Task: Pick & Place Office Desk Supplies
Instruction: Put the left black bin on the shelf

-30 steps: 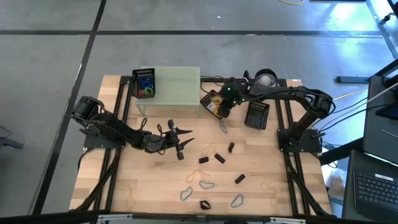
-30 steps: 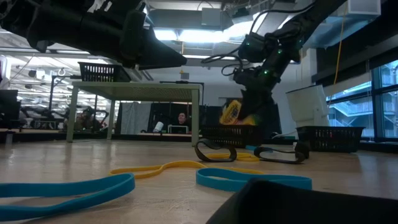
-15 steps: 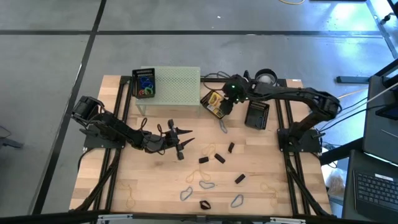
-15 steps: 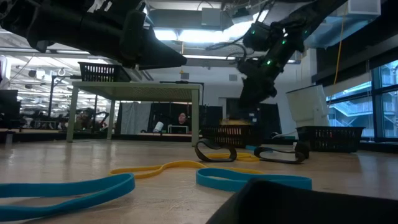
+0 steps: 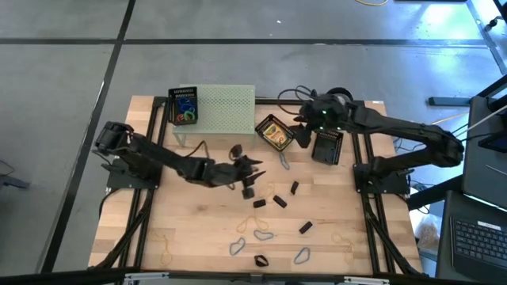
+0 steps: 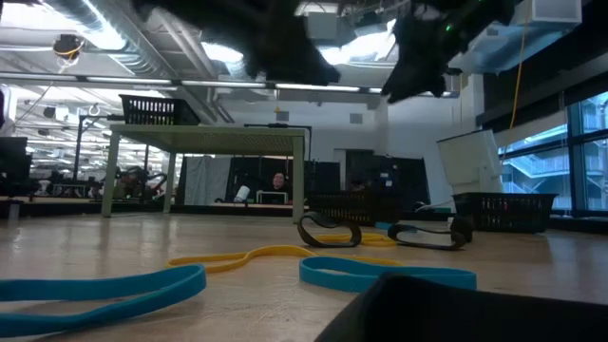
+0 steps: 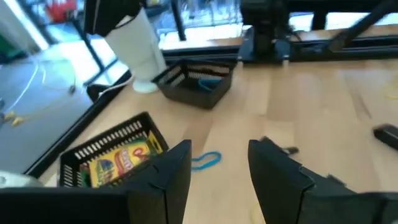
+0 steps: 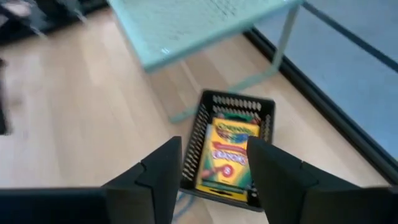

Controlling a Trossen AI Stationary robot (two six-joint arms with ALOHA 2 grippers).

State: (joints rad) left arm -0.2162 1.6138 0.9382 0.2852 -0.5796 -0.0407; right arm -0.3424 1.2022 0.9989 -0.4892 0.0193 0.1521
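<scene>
Yellow crayon box [image 5: 276,132] now lying in its black basket [image 5: 262,127], released; we note right gripper [image 5: 302,131] spread, drawn back beside it, left gripper [image 5: 253,176] spread, moved toward the black clips [image 5: 280,201]

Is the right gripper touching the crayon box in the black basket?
Apart. The right wrist view shows the right gripper open and empty, with the crayon box lying below in its basket.

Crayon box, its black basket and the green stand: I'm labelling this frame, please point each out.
crayon box [image 8: 227,152]: right wrist view, on its yellow printed face.
black basket [image 8: 196,144]: right wrist view, on its side wall.
green stand [image 5: 224,107]: high view, on its perforated top.
</scene>
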